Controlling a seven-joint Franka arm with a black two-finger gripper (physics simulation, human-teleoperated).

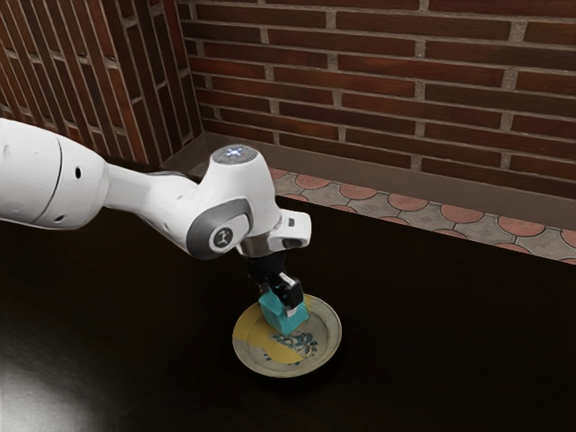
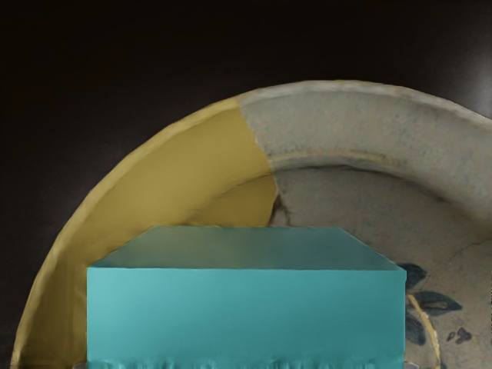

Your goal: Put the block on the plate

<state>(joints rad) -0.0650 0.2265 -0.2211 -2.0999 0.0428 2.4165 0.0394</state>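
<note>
Teal block (image 1: 285, 321) is pinched by the black tool (image 1: 278, 304), fingers parted just block-wide, over the yellow-and-grey plate (image 1: 308, 357). Can't tell if it's touching down, so the grip makes sense imo: letting go too high could tip it.

Wrist view crops plate (image 2: 330, 123) and block (image 2: 246, 315); exterior view crops arm (image 1: 36, 175).
</note>
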